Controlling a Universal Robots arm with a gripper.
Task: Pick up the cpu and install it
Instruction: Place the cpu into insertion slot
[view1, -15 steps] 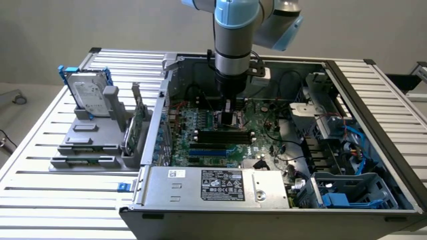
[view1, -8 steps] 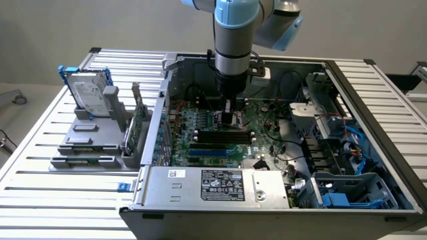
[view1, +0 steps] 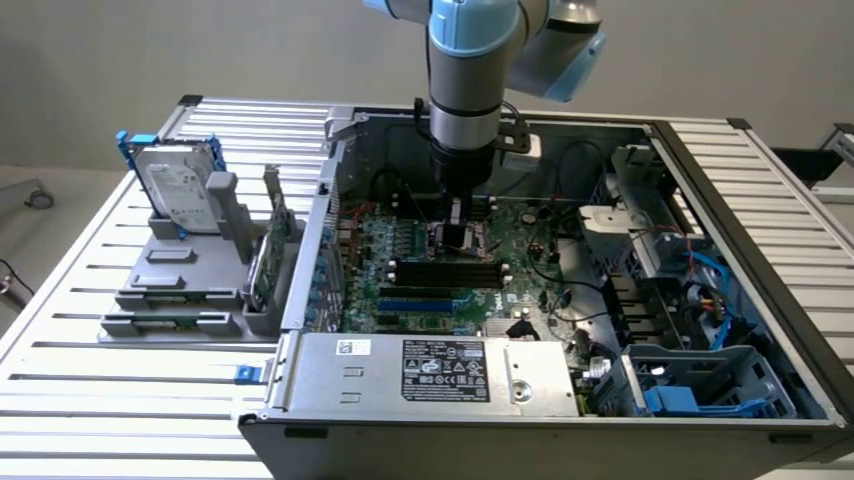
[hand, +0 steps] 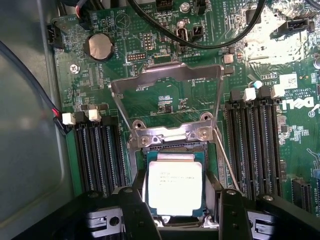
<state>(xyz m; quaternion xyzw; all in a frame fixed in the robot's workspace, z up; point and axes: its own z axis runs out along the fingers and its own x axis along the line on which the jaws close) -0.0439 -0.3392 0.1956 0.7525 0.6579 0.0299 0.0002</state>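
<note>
- cpu: small flat square with a pale silvery metal lid, faint dark print lines and a thin green border.
- Position: at the open socket on the motherboard, between the two banks of black memory slots, just beside the hinge of the raised metal retention frame.
- hand: pinching the cpu, with its black fingers against two opposite edges.
- Cannot tell whether the cpu is seated in the socket or held just above it. Shadow rings its edges.
- Lid print is too small to read. The edge nearest the hand's body is lost in the dark.
- Exterior view, left to right:
  - At the left, a hard drive in a blue bracket stands on the desk.
  - Mid-case, the arm reaches down to the board and masks the socket.
  - At the right is a blue-grey drive cage. The cables near it are hard to trace.
</note>
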